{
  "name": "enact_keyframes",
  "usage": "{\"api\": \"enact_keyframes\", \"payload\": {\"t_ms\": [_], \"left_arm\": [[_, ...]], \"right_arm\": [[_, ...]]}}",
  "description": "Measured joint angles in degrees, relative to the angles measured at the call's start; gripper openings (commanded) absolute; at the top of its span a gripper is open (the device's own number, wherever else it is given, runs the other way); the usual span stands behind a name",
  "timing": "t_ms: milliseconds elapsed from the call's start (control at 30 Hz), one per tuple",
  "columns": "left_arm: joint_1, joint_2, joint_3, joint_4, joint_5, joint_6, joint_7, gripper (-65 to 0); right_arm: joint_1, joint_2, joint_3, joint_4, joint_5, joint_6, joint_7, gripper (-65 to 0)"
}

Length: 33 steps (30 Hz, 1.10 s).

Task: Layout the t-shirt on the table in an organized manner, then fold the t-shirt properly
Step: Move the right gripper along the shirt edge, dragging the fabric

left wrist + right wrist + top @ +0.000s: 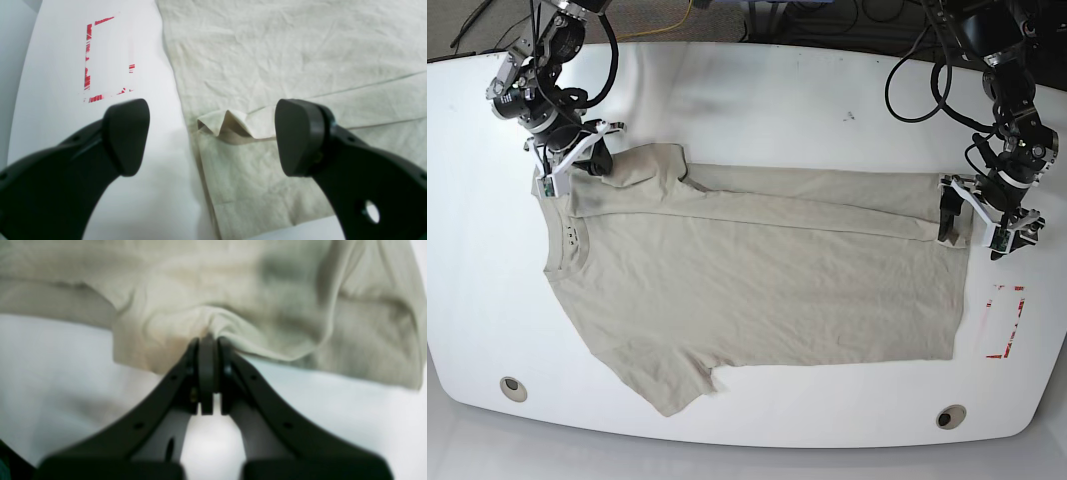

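The t-shirt [757, 280] lies spread flat across the white counter [757, 100], one long edge folded over. The label inside its collar [574, 238] is too small to read. The right pincer [208, 340] is clenched on a bunched shoulder fold; the left pincer [213, 133] hangs spread wide over the hem corner, beside the red tape rectangle [106, 60].

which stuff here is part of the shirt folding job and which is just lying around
Part of the job:
t-shirt
table
right pincer, shut on the t-shirt
left pincer, open over the hem corner

Just there:
red tape rectangle
grommet holes
cables
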Motion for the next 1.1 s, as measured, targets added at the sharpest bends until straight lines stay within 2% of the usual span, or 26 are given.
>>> {"api": "enact_keyframes", "payload": {"t_ms": [300, 600, 1100], "left_arm": [[0.0, 0.0, 0.1, 0.0, 0.2, 0.0, 0.0, -11.0], [0.0, 0.0, 0.2, 0.0, 0.2, 0.0, 0.0, -11.0], [1.2, 0.0, 0.2, 0.0, 0.2, 0.0, 0.0, -11.0]], "right_arm": [[8.2, 0.6, 0.0, -4.1, 0.2, 0.0, -0.1, -65.0], [16.3, 1.7, -3.7, -14.0, -0.5, 0.0, -0.6, -65.0], [29.0, 2.9, -4.0, -28.7, -1.1, 0.0, 0.5, -65.0]]}}
